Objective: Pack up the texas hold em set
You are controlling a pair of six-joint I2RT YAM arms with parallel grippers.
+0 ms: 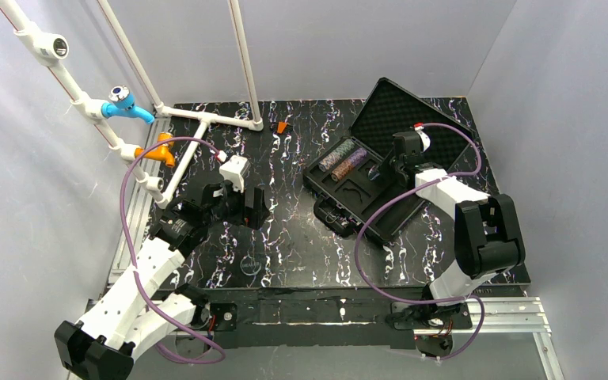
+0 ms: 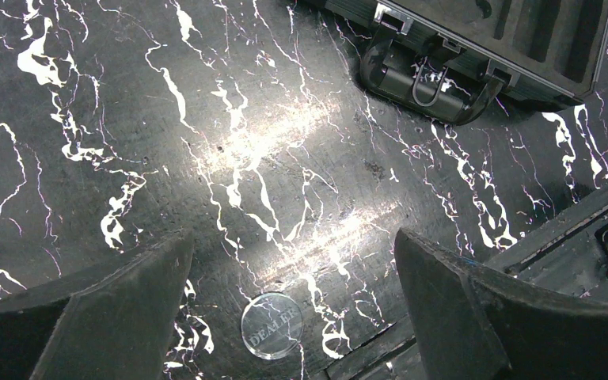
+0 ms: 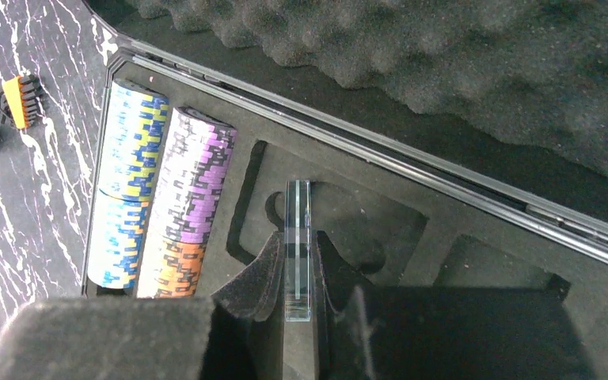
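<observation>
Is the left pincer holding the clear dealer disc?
No, the dealer disc lies flat on the table below the open left pincer.

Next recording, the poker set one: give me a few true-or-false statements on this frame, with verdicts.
1. The case lid stands open. True.
2. The left gripper holds the dealer button. False: it is open, and the button lies flat on the table.
3. The right gripper is shut on a clear flat piece above the tray. True.
4. The chip rows lie on the table outside the case. False: both sit in the tray.
</observation>
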